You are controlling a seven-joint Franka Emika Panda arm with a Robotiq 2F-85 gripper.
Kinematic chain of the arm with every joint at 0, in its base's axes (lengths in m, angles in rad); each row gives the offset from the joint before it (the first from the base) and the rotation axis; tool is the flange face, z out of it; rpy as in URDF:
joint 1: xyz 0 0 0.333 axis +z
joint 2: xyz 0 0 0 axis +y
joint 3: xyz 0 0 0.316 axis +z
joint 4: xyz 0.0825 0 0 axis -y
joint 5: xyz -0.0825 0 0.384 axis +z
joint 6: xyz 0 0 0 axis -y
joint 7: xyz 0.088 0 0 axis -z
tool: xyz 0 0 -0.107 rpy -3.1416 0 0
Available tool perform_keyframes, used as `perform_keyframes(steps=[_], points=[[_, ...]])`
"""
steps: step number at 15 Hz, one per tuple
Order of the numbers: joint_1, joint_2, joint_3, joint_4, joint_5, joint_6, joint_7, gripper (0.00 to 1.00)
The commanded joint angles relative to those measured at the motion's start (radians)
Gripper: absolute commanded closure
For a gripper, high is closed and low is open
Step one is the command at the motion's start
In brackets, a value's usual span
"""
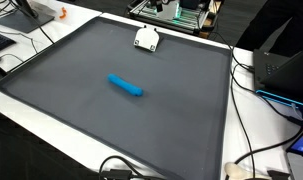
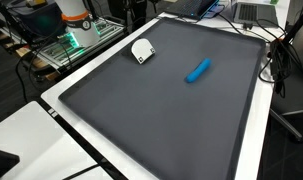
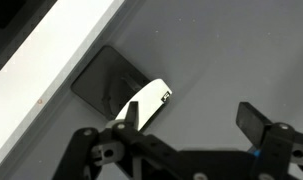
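End effector (image 3: 189, 114) spread wide, holding nothing, poised over the white object (image 3: 154, 99) near the edge of the grey mat (image 1: 61, 95); blue cylinder (image 1: 126, 86) lies flat mid-mat, well apart, so untouched.

A white tabletop (image 1: 41, 140) bears a large dark grey mat (image 1: 111, 115) with a black rim, evenly lit. Black cables (image 1: 119, 168) curl over its near edge in an exterior view. An open laptop (image 2: 253, 12) sits at the far right, green-lit electronics (image 2: 76, 40) at the far left, and dark floor (image 2: 291, 140) shows on the right.
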Motion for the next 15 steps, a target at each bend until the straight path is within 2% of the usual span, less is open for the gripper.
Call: perform_keyframes(steps=[1, 5, 12, 15], points=[[0.001, -0.001, -0.002, 0.005, -0.001, -0.002, 0.001, 0.00], [0.001, -0.002, -0.002, 0.009, -0.001, -0.002, 0.001, 0.00], [-0.033, 0.104, 0.002, -0.054, 0.035, 0.135, 0.265, 0.00], [-0.017, 0.153, -0.020, -0.075, 0.076, 0.192, 0.311, 0.00]])
